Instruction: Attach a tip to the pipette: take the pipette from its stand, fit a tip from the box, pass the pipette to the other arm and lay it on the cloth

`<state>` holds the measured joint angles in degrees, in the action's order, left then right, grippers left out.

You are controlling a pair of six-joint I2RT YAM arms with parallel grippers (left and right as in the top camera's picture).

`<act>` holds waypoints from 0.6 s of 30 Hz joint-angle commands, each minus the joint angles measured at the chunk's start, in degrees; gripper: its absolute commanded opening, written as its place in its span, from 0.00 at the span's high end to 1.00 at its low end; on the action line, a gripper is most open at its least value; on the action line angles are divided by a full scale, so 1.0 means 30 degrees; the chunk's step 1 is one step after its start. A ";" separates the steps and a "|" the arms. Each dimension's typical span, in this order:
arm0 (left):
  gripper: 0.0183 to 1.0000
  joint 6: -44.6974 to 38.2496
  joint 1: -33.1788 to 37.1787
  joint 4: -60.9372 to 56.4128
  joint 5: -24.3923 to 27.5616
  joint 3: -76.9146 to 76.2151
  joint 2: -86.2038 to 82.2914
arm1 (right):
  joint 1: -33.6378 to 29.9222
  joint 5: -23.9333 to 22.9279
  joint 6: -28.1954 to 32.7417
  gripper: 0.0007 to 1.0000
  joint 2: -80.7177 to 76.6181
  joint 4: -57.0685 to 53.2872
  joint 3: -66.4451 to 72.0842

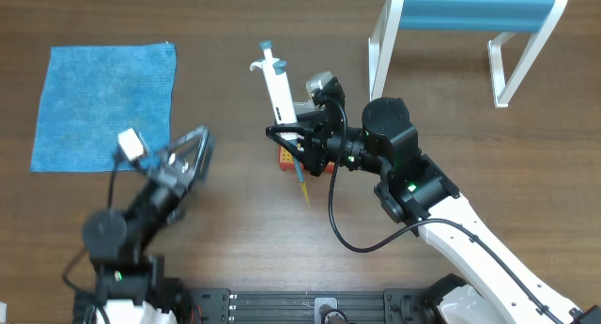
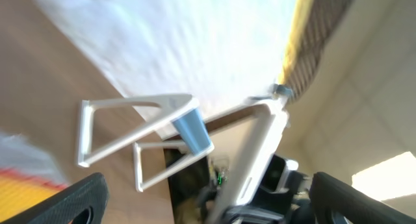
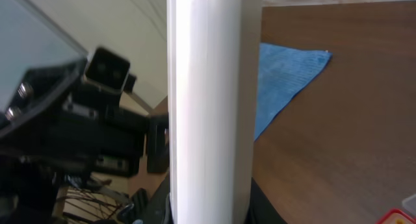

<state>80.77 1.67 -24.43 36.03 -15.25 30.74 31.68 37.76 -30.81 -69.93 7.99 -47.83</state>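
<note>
The right fingers (image 1: 299, 141) are clenched on the pipette (image 1: 277, 84), held lifted over the box (image 1: 285, 162) mid-worktop (image 1: 225, 230); a thin yellowish tip (image 1: 304, 185) seems already fitted, so the handover looks in hand; the left fingers (image 1: 192, 144) are spread, released, well apart from the pipette, near the cloth (image 1: 103, 108); next, they must close the gap and grip the body before the right lets go.

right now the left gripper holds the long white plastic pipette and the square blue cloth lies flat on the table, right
No, it is the right gripper that holds the long white plastic pipette, as the top view shows. The square blue cloth does lie flat on the table.
</note>
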 commanded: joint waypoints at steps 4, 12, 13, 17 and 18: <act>0.00 -0.3526 -0.1035 -0.7512 1.2371 -0.9989 1.4141 | 0.0080 0.1158 -0.0262 0.92 0.0277 0.0882 -0.0102; 0.00 -0.3519 -0.3184 -0.8947 1.3879 -1.1446 1.6451 | 0.0080 0.1661 -0.0736 0.92 0.0277 0.1151 -0.0102; 0.07 -0.3519 -0.3206 -0.8939 1.4090 -1.1446 1.6451 | 0.0080 0.1661 -0.0736 0.92 0.0277 0.1151 -0.0102; 0.64 -0.3526 -0.3140 -0.8939 1.4389 -1.1438 1.6451 | 0.0080 0.1661 -0.0736 0.92 0.0277 0.1151 -0.0102; 0.99 -0.3526 -0.3140 -0.8947 1.4389 -1.1438 1.6451 | 0.0080 0.1661 -0.0736 0.92 0.0277 0.1151 -0.0102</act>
<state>70.96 -7.88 -50.94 77.78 -48.21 80.05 31.68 41.89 -32.32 -69.73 10.79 -47.75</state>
